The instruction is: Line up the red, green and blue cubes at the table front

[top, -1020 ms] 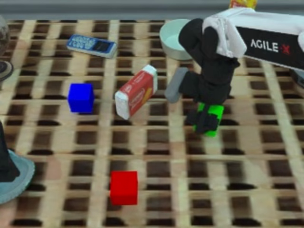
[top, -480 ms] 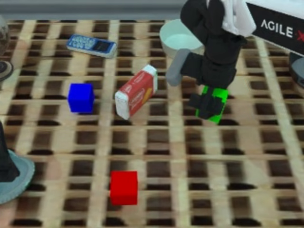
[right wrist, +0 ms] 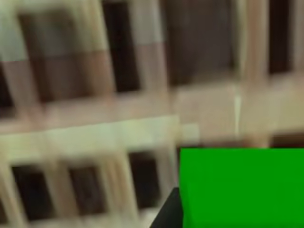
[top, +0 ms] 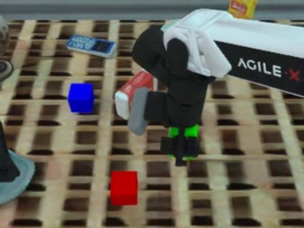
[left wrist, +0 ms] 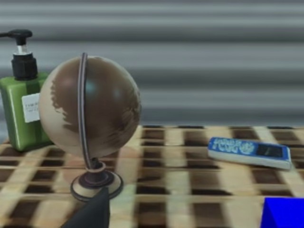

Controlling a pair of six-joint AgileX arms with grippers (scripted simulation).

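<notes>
Right arm reaching over the middle of the bench [top: 266, 156] from the right, its gripper [top: 181, 145] clamped on the green cube [top: 184, 135], which shows as green patches between the dark fingers; the right wrist view shows the cube's green face [right wrist: 242, 187] close up above the lattice pattern, seemingly clear of the surface. The red cube [top: 124, 187] sits near the front edge, left of the gripper and apart from it. The blue cube [top: 80, 97] lies farther back and to the left. Between the blue cube and the arm lies a red-and-white box [top: 130, 92], tilted, its right part hidden under the arm. A blue-and-white remote [top: 91, 45] rests near the back left, and a yellow packet [top: 243, 8] at the back edge. The left arm is parked at the left edge; its wrist view shows a globe [left wrist: 90, 114], a green pump bottle [left wrist: 21, 107] behind it, the remote [left wrist: 249, 152] and a corner of the blue cube [left wrist: 283, 213]. Whether the left gripper is apart or together cannot be told.
</notes>
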